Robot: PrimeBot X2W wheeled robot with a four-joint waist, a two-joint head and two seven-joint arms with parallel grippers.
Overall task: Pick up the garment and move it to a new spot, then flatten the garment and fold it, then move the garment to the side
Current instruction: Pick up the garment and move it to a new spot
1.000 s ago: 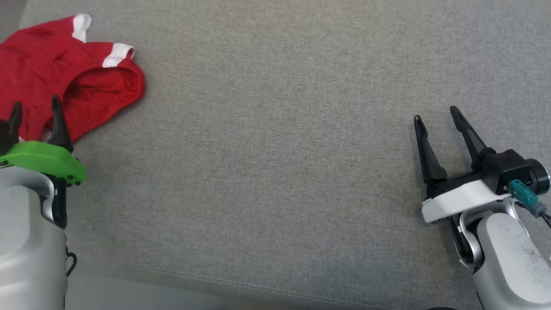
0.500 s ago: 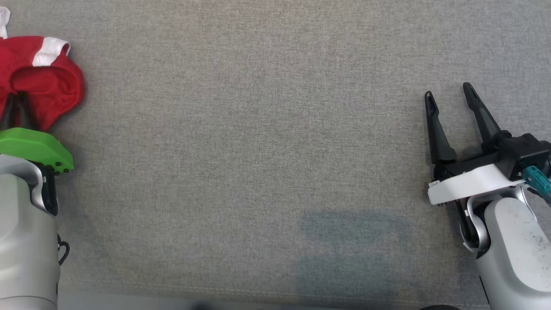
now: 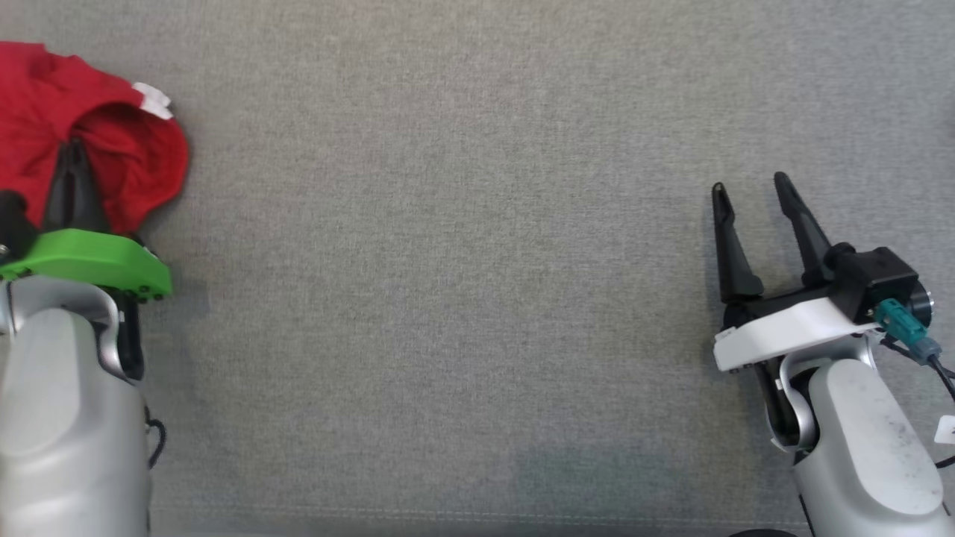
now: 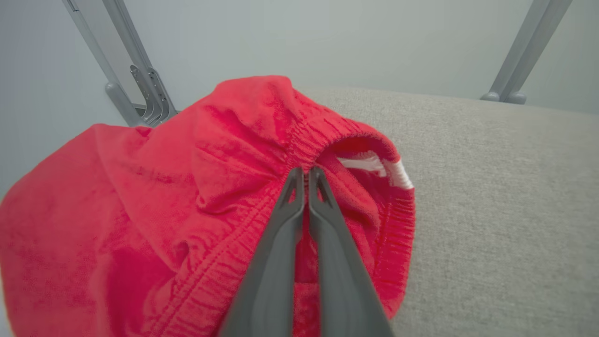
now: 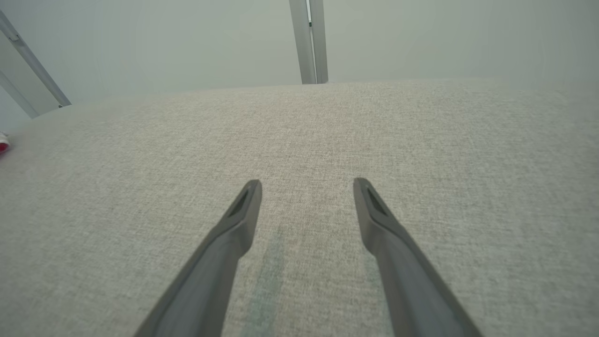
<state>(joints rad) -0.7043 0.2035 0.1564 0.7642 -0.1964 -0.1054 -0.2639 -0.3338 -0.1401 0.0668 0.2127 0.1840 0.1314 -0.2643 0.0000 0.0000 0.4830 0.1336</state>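
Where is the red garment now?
In the head view, the red garment is bunched far left on the gray surface, its waistband pinched in the left pincer.

A: Left gripper (image 3: 71, 146)?
B: Dark fingers (image 3: 74, 195); green cover (image 3: 89, 261) is showing black screws (image 3: 142, 296); silver forearm (image 3: 60, 418).
A: Right gripper (image 3: 750, 183)?
B: White cover (image 3: 791, 335); teal connector (image 3: 899, 328) is trailing a black cable (image 3: 941, 377).
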